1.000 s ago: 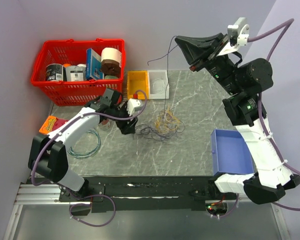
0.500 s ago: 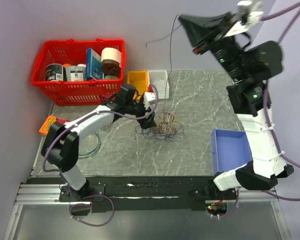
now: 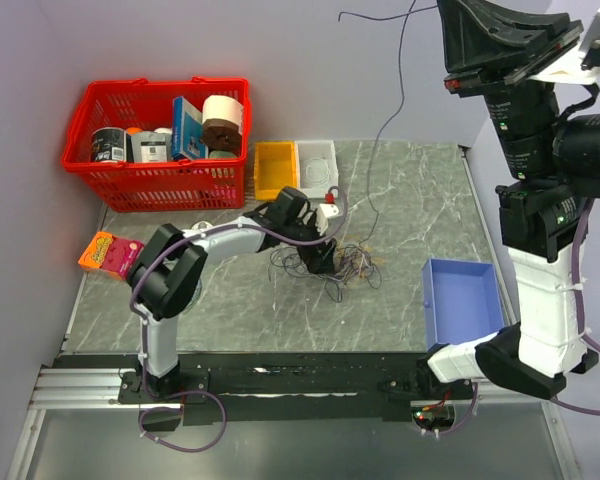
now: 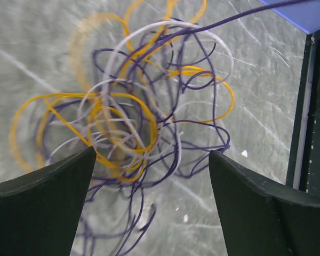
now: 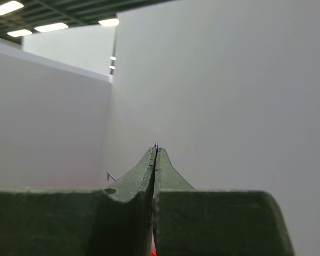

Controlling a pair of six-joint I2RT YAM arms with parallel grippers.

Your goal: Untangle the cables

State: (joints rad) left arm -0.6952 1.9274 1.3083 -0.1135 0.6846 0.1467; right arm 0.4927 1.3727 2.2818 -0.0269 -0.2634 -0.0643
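Hoisted higher, upper right, with right pincer nipping purple wire; left pincer spread over cables. Light, springy: take one loop.

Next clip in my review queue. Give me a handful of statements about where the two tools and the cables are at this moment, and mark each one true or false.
1. The left tool is open just above the cable heap. True.
2. The right tool hangs low over the blue tray. False: it is raised high above the table, shut.
3. A thin purple cable runs from the heap up to the right tool, which pinches it. True.
4. The yellow cables lie inside the blue tray. False: they are in the heap on the table, apart from the tray.
5. The red basket stands at the far left corner of the table. True.
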